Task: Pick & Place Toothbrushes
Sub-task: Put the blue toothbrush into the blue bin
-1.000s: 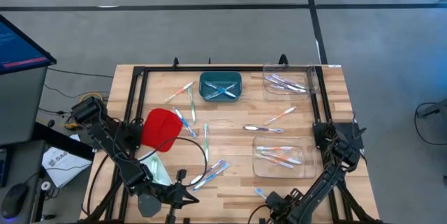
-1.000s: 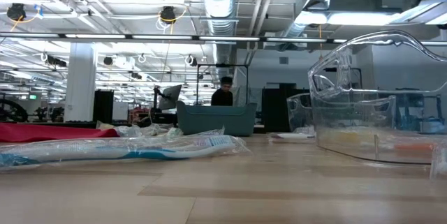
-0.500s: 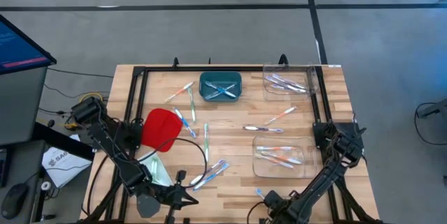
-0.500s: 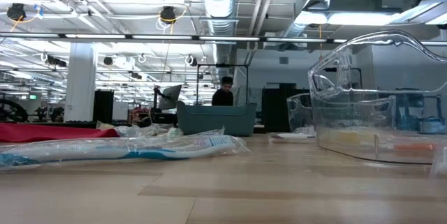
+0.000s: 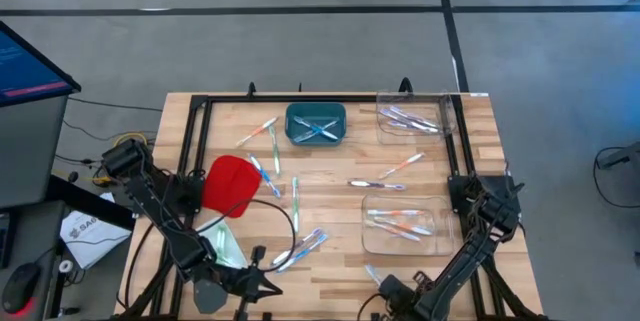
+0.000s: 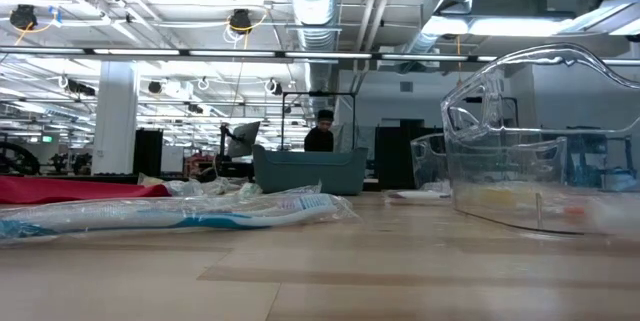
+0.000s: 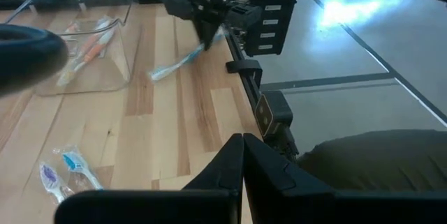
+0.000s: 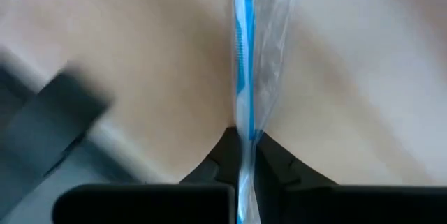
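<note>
Since the blue toothbrush (image 8: 242,56) is light, thin and wrapped in slippery film, a mid-handle pinch is judged best — it is clamped in the closed right hand (image 8: 241,144) near the surface (image 5: 340,211) edge; the left hand (image 7: 242,155) is shut, empty.

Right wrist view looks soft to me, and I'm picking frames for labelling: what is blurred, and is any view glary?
Right wrist view: table blurred, blue wrapped toothbrush in the right pincer fairly crisp. Left wrist view: glare on the floor. Low view: near tabletop soft.
</note>
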`<state>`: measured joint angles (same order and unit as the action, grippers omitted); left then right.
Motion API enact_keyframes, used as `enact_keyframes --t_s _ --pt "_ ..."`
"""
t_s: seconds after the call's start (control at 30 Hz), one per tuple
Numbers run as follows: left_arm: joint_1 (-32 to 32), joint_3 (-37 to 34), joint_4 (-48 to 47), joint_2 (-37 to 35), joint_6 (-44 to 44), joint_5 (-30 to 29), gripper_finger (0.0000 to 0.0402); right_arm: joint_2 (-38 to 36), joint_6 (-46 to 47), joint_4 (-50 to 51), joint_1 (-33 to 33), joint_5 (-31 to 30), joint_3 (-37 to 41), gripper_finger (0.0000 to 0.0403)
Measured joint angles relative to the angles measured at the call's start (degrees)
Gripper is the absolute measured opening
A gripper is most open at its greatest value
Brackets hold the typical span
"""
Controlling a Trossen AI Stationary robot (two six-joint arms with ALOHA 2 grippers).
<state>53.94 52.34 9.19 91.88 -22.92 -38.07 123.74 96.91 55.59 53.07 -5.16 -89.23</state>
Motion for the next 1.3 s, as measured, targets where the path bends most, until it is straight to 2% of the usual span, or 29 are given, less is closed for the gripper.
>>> enact_keyframes --t_s 0.23,0.43,0.53,0.67,0.83,1.0,1.13,1.23,1.3 --pt "0.30 -0.02 0.33 0.00 2.76 -0.30 0.0002 -0.01 -6.77 7.27 -1.01 -11.64 -7.42 0.0010" --pt "-0.79 -0.07 0.03 -1.69 7.60 -1.54 0.0002 0.05 -18.68 10.63 -3.61 -22.96 -14.15 0.0009" --pt "-2.06 -1.27 -0.22 -5.84 12.44 -3.11 0.0002 0.04 -27.20 12.22 -5.86 -29.23 -19.00 0.0009" --pt "-6.60 -7.40 0.15 -16.71 14.09 -1.99 0.0002 -0.04 -39.72 14.45 -8.82 -35.74 -25.43 0.0009" --pt "-15.25 -20.30 8.74 -32.68 16.05 6.43 0.0002 -0.25 -49.44 19.12 -12.68 -40.80 -29.89 0.0014" --pt "-27.02 -32.23 23.88 -42.81 21.04 16.39 0.0002 -4.82 -50.59 26.42 -17.61 -42.84 -28.37 0.0010" --pt "-38.58 -35.75 29.05 -45.57 22.72 23.94 0.0002 -11.61 -54.56 24.45 -22.90 -42.92 -23.39 0.0010" --pt "-47.81 -36.02 29.07 -44.29 22.70 35.29 0.0002 -17.40 -58.84 18.65 -27.01 -42.42 -17.11 0.0010" --pt "-52.59 -36.04 29.03 -42.87 22.36 41.69 0.0002 -20.89 -63.36 12.07 -30.12 -39.69 -12.00 0.0010"
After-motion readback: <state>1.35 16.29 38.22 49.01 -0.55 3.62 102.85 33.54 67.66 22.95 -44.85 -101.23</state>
